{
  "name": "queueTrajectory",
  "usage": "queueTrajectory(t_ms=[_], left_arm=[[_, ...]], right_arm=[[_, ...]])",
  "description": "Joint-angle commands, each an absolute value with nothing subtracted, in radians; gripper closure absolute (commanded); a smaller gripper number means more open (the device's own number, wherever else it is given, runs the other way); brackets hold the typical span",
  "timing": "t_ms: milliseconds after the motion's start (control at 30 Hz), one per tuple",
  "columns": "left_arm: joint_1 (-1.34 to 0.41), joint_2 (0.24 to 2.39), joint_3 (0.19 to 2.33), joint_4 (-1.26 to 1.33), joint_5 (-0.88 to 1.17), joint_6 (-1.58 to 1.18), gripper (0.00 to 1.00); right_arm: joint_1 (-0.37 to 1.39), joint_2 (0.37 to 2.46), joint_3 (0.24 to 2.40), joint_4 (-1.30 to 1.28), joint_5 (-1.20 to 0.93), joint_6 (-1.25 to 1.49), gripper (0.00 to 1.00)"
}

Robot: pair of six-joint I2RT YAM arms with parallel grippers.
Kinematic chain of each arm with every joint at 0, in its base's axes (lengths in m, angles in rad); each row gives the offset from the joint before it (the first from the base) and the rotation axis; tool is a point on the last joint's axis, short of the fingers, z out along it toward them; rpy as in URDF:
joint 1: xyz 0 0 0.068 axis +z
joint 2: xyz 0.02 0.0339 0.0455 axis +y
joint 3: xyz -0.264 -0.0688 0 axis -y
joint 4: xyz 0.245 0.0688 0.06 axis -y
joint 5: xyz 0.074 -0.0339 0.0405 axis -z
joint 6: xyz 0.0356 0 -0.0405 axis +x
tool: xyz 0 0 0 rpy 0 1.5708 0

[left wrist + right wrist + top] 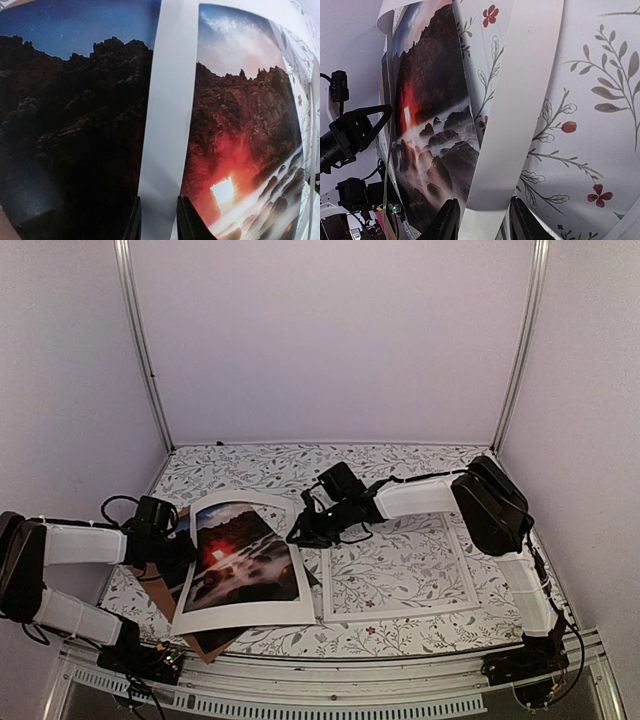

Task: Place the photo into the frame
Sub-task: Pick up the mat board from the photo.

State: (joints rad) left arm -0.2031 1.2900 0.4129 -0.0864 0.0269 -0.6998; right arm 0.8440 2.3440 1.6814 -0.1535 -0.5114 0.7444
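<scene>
Two pincers, left gripper and right gripper, straddle the white mat; pinching or not, you cannot tell. The mat likely comes off first, then the photo goes into the frame.

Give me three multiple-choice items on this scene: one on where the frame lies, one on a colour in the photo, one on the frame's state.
1. In the top view, where does the frame lie relative to the photo?
A) to its right
B) to its left
C) on top of it

2. What colour is the glow at the photo's centre?
A) green
B) red-orange
C) purple

3. What state is the frame in?
A) standing upright
B) holding the photo
C) lying flat with no photo in it

Answers:
1. A, since the frame lies on the right arm's side of the table and the photo on the left arm's side.
2. B, since both wrist views show a red-orange light among dark rocks.
3. C, since the floral table cover shows through the frame's pane.
</scene>
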Motion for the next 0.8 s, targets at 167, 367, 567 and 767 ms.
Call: queueTrajectory(t_ms=[167,367,567,767], left_arm=[[-0.297,1.340,0.457,-0.244,-0.107,-0.694,0.67],[-0.345,1.376,0.485,-0.276,-0.157,-0.702,0.70],[-0.370,1.374,0.508,-0.300,-0.190,-0.708,0.79],[-0.378,1.362,0.527,-0.324,-0.211,-0.704,0.85]], right_arm=[[0.844,2.306,1.674,-0.112,-0.567,0.755,0.63],[0.844,2.307,1.674,-0.109,-0.576,0.754,0.64],[0.843,2.307,1.674,-0.112,-0.581,0.749,0.64],[0.827,2.293,1.674,-0.136,-0.563,0.728,0.58]])
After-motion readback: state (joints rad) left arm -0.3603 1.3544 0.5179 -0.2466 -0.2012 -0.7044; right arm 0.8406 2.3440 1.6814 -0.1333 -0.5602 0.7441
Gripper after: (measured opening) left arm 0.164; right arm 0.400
